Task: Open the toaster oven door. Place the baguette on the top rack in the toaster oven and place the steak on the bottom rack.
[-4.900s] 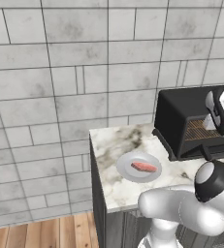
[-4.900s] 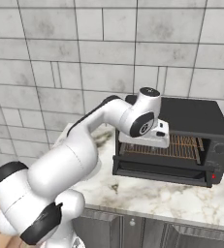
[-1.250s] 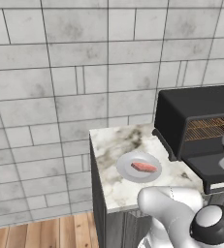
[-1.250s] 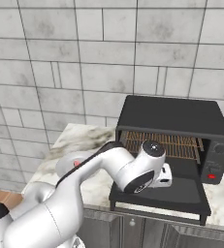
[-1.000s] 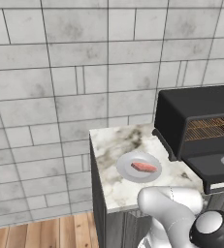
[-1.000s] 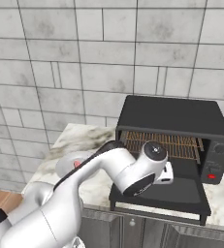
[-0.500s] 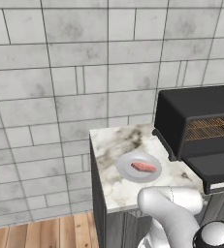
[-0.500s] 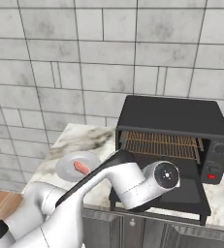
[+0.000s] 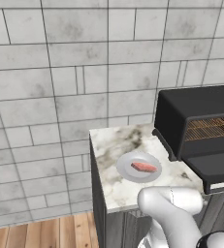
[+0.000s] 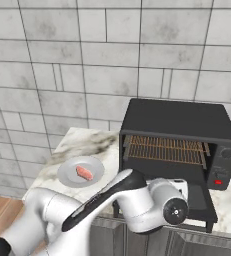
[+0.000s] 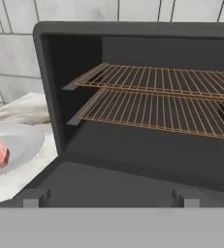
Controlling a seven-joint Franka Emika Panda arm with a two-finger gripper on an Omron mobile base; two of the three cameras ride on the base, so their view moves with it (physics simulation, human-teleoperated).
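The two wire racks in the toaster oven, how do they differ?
The top rack sits higher and looks set further back in the hand view; the bottom rack sits below it, and its front edge comes nearer the opening. Both are copper-brown wire grids, level and bare, inside the toaster oven with its door folded down.

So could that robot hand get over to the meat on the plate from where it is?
Probably yes. The steak lies uncovered on its plate, on the counter just left of the toaster oven, with nothing standing between. The gripper is open, above the lowered toaster oven door.
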